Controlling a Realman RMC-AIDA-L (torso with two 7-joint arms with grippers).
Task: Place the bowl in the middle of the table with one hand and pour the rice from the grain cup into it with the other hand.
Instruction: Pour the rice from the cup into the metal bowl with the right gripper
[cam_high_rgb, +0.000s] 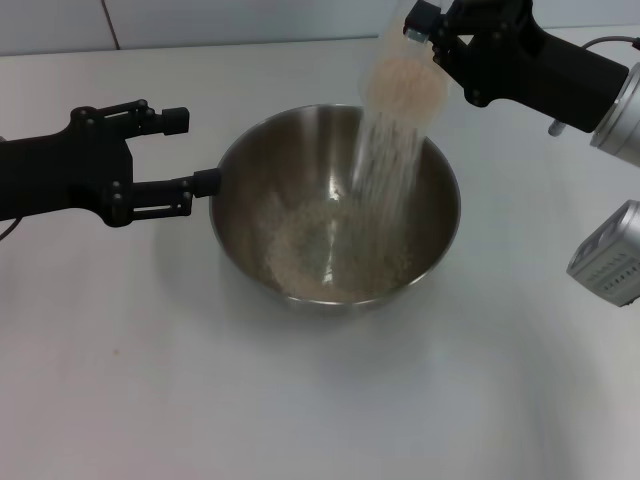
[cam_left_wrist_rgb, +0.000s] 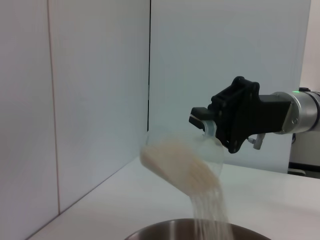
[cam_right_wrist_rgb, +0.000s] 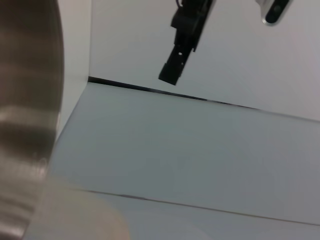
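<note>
Your left gripper (cam_high_rgb: 195, 150) sits spread apart at the bowl's (cam_high_rgb: 250, 170) left rim — steadying nothing now. The bowl is mid-table (cam_high_rgb: 150, 350), catching rice (cam_high_rgb: 385, 170) falling from the tilted grain cup (cam_high_rgb: 405, 80), which your right gripper (cam_high_rgb: 440, 40) clamps above the far rim.

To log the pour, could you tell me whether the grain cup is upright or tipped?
Tipped: the grain cup leans mouth-down, rice streaming into the bowl.
</note>
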